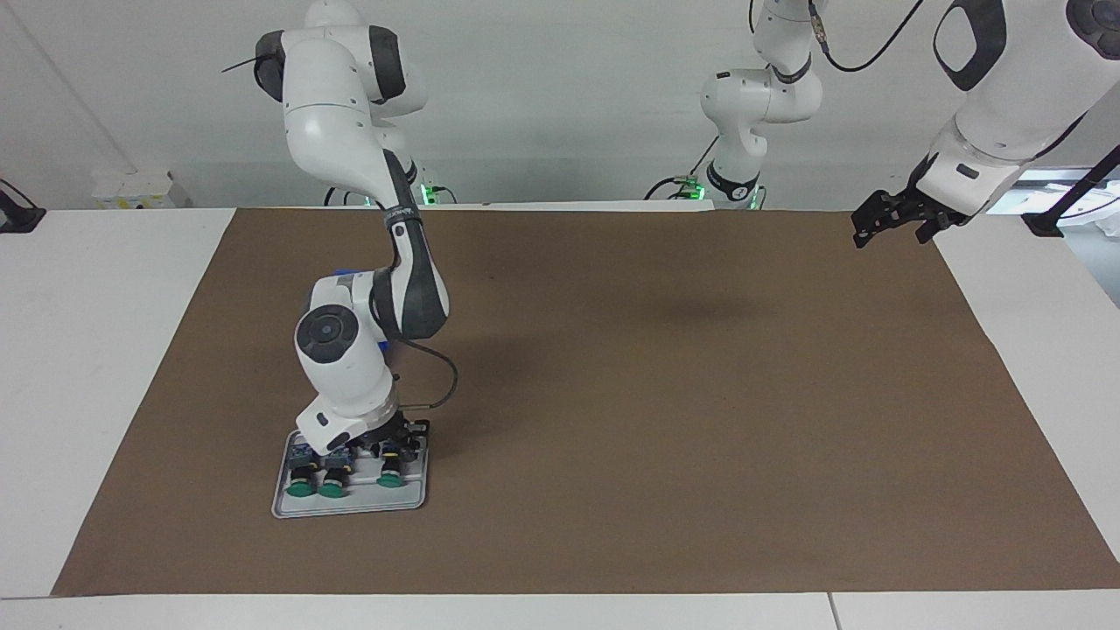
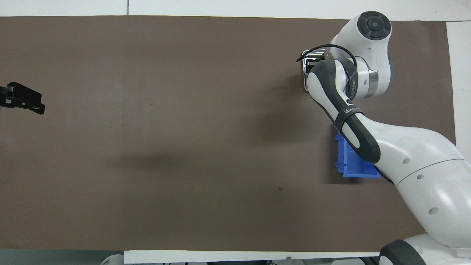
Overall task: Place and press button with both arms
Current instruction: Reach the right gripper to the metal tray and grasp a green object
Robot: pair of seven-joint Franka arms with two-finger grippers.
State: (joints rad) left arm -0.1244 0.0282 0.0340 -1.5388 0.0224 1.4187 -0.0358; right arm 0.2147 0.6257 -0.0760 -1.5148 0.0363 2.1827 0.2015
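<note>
Clearly the task is only at its beginning. The right arm [image 1: 350, 175] is stretched out over the brown mat [image 1: 656, 394] and bent down to a small grey tray [image 1: 350, 506] that lies on the bench toward the right arm's end, farther from the robots than a blue bin [image 2: 353, 165]. Three green-capped switches lie side by side in this tray. The button [image 1: 390, 464] seems to be the one most toward the middle of the bench, with the darker block; the two other switches [image 1: 317, 477] lie beside it.

The right pincer [image 1: 389, 442] is low over the tray, just at the button's end block. Whether its fingers are already around the block, I cannot tell, because the wrist hides them in both views. The button rests in the tray with the cap pointing away from the robots.

The left arm [image 1: 1006, 105] waits. Its left pincer [image 1: 897, 219] hangs in the air over the edge of the mat at the left arm's end of the bench, holding nothing; its fingers appear apart.

So, in my judgement, nothing is finished yet: the button is not lifted, not placed, not pressed. What is left is to take it out, to set it down somewhere on the mat, and then one arm must probably hold it while the other pushes the cap.
</note>
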